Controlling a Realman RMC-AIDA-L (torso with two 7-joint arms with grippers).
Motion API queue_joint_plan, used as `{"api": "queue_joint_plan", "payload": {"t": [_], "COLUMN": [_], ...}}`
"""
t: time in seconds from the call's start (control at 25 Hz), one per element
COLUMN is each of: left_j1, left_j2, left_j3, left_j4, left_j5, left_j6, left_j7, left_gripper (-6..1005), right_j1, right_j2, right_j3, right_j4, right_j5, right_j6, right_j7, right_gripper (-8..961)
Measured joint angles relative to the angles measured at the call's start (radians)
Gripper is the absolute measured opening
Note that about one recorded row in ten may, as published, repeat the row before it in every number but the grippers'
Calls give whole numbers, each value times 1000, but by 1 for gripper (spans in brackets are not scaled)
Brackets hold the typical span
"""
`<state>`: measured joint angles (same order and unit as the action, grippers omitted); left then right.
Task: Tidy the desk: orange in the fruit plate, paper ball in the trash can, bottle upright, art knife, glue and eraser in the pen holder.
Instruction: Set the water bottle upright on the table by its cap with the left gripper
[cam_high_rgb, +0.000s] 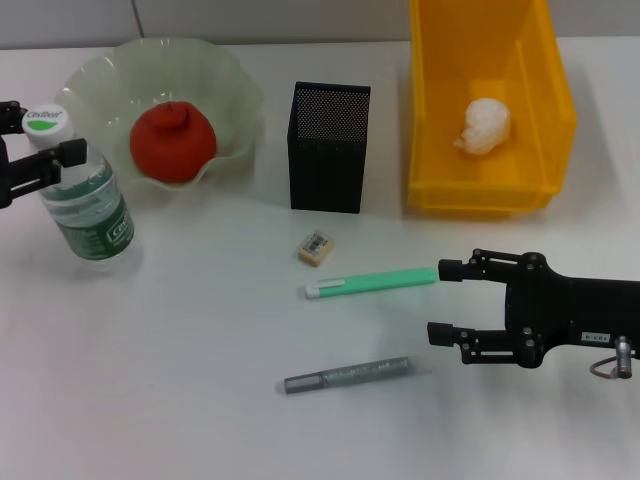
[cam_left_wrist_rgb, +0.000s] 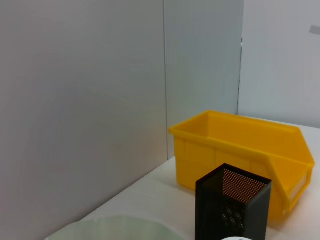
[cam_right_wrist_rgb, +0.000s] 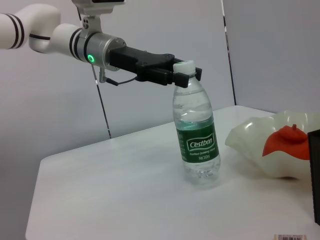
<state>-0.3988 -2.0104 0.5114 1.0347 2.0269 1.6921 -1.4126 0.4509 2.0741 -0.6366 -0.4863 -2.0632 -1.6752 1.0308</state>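
Your bottle (cam_high_rgb: 88, 205) stands upright on the table (cam_high_rgb: 180, 380) at the left edge, just beside the plate (cam_high_rgb: 235, 95). Your left gripper (cam_high_rgb: 50, 150) is at its neck, under the white cap, fingers (cam_right_wrist_rgb: 165, 75) closed around the neck.

The orange (cam_high_rgb: 172, 142) sits in the plate. The paper ball (cam_high_rgb: 484, 126) lies in the bin (cam_high_rgb: 440, 150). The holder (cam_high_rgb: 328, 148) stands between plate and bin; its contents cannot be seen.

Still on the table in front of the holder: the eraser (cam_high_rgb: 316, 248), a green stick (cam_high_rgb: 370, 283) just in front of it, and a grey stick (cam_high_rgb: 347, 375) nearest you.

Your right gripper (cam_high_rgb: 440, 302) hovers low by the green stick's right end, fingers spread apart and holding nothing.
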Motion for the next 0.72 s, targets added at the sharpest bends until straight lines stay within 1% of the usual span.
{"api": "queue_joint_plan", "payload": {"t": [0.36, 0.44, 0.72], "left_j1": [1, -1, -8], "left_j2": [-4, -8, -8], "left_j3": [0, 1, 1], "left_j4": [-5, -10, -12], "left_j5": [-1, -3, -7], "left_j6": [-17, -26, -25], "left_j7": [11, 23, 16], "left_gripper": [444, 444, 445], "right_j1": [2, 5, 11], "right_j2": [0, 0, 0], "right_j3": [-1, -1, 1], "right_j4": [1, 2, 4], "right_j5": [0, 2, 3], "right_j6": [0, 0, 1], "right_j7": [0, 0, 2], "right_gripper": [774, 773, 773]}}
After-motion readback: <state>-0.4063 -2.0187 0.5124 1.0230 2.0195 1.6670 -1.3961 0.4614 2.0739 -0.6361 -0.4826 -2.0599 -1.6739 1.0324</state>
